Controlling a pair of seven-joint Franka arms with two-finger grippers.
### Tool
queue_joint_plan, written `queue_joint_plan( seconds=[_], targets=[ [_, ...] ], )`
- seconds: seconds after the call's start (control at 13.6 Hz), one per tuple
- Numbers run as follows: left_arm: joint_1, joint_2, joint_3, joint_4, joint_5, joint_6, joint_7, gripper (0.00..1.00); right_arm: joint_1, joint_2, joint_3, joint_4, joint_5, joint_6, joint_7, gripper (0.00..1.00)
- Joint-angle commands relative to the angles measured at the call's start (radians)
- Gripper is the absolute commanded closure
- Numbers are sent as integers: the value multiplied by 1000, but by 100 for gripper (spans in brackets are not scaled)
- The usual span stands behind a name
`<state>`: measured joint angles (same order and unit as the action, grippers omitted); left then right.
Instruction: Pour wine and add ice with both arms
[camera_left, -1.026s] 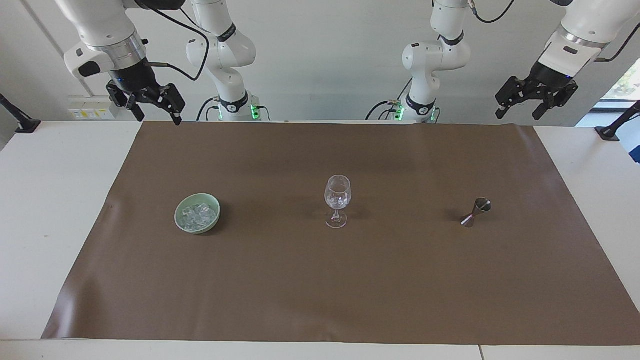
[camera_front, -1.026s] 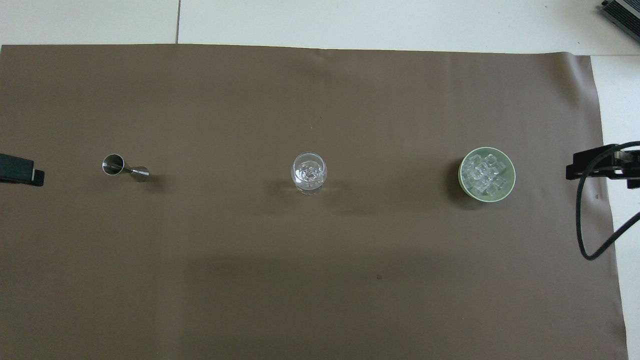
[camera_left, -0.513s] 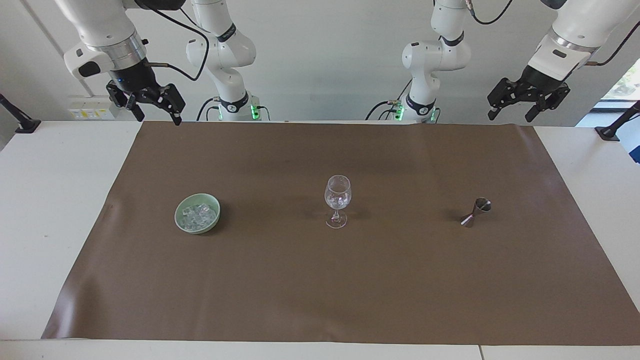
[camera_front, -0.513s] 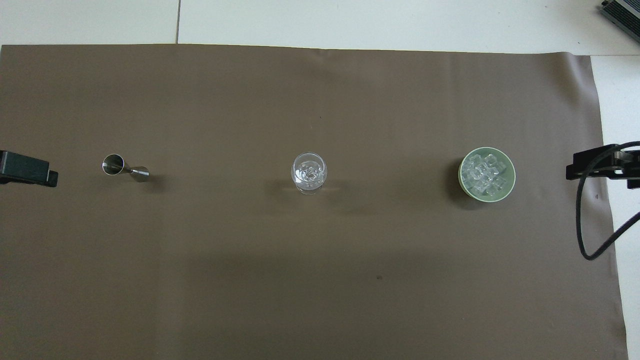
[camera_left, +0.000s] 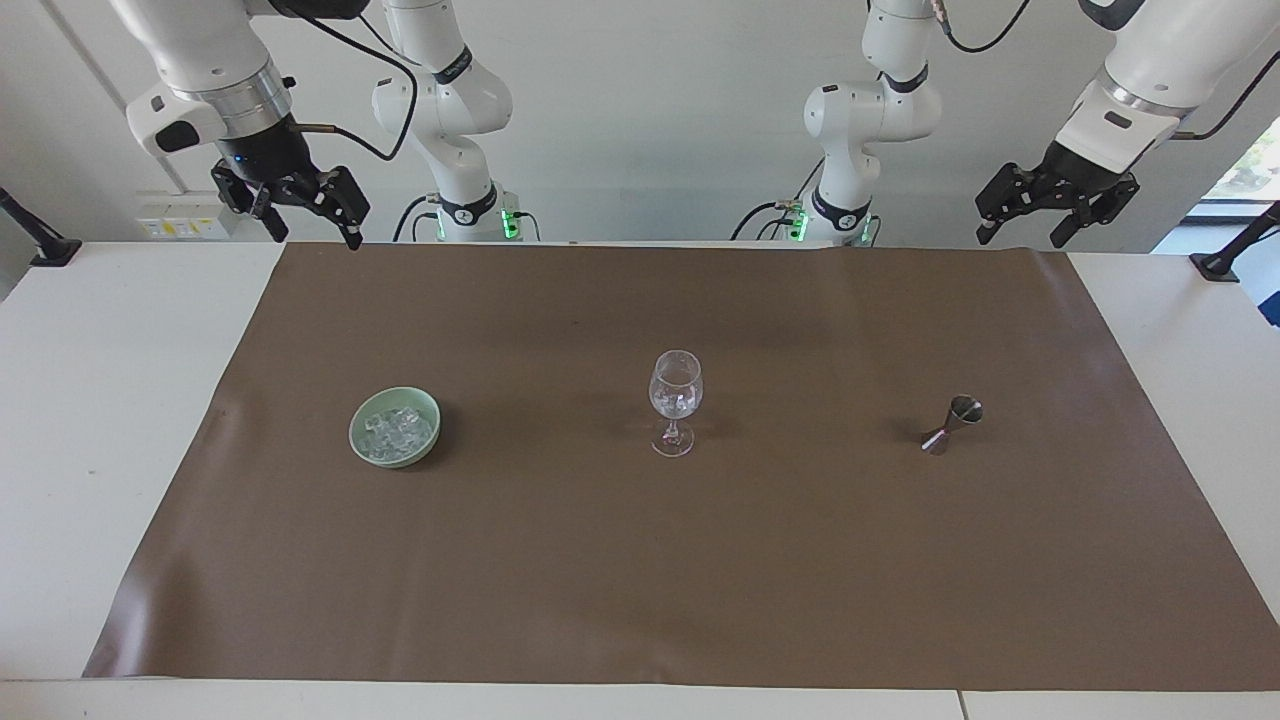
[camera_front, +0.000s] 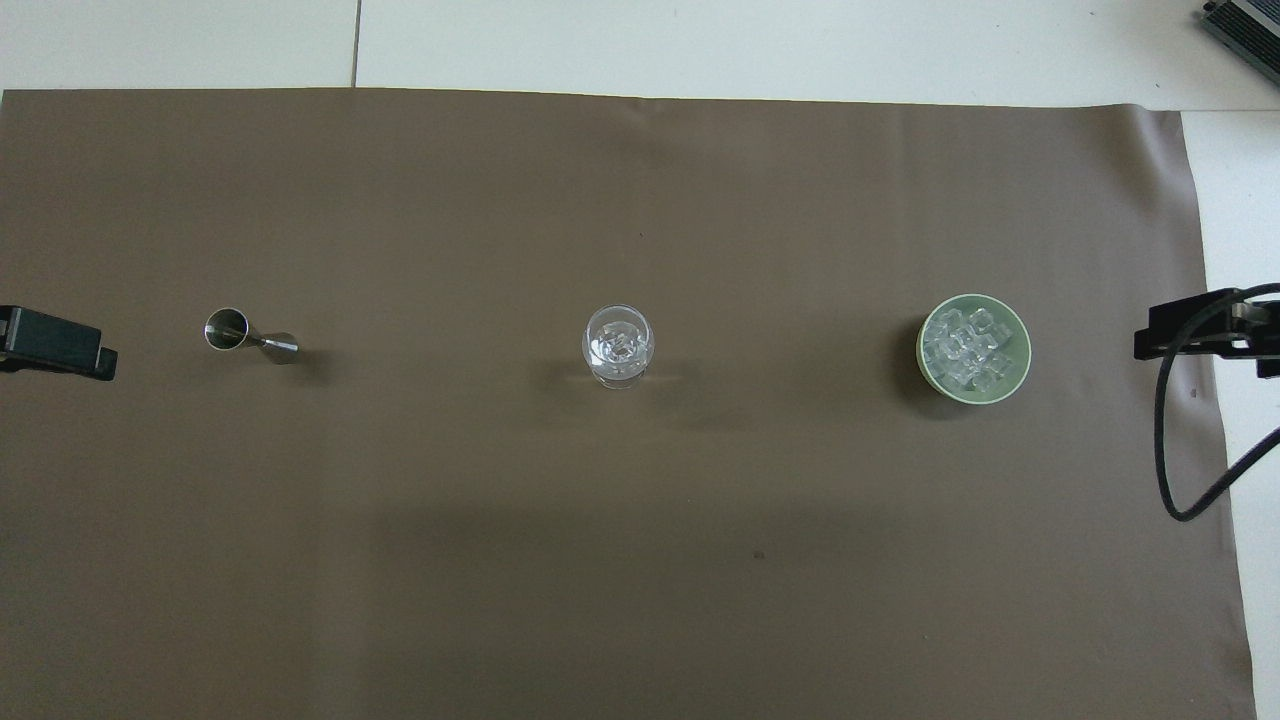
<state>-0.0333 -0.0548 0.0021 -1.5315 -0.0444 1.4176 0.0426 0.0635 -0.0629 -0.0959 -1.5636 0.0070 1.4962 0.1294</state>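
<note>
A clear stemmed wine glass (camera_left: 676, 400) (camera_front: 618, 345) stands mid-mat with a few ice cubes in its bowl. A pale green bowl (camera_left: 395, 459) (camera_front: 922, 350) heaped with ice (camera_left: 398, 430) (camera_front: 965, 345) sits toward the right arm's end. Toward the left arm's end, a steel jigger (camera_left: 952, 425) (camera_front: 250, 335) rests tilted on the mat. No wine shows. My right gripper (camera_left: 313, 236) (camera_front: 1190, 330) hangs open and empty over the mat's corner. At the other end, my left gripper (camera_left: 1020, 238) (camera_front: 55, 342) is open and empty, high over the mat's edge.
A brown mat (camera_left: 640, 580) covers most of the white table (camera_left: 110, 400). A black cable (camera_front: 1165, 450) loops down from the right arm beside the mat's edge. Black clamps (camera_left: 1230, 255) stand at the table's corners near the robots.
The left gripper has barely moved. The right gripper has barely shifted. The glass, bowl and jigger stay put.
</note>
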Motion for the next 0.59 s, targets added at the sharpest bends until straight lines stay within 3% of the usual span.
queue_joint_plan(
  seconds=[0.0, 0.51],
  targets=[
    [-14, -19, 13, -24, 24, -8, 23, 0, -11, -20, 11, -15, 14, 12, -13, 0],
    [-16, -17, 13, -21, 28, 15, 23, 0, -11, -28, 15, -18, 14, 9, -13, 0]
  ],
)
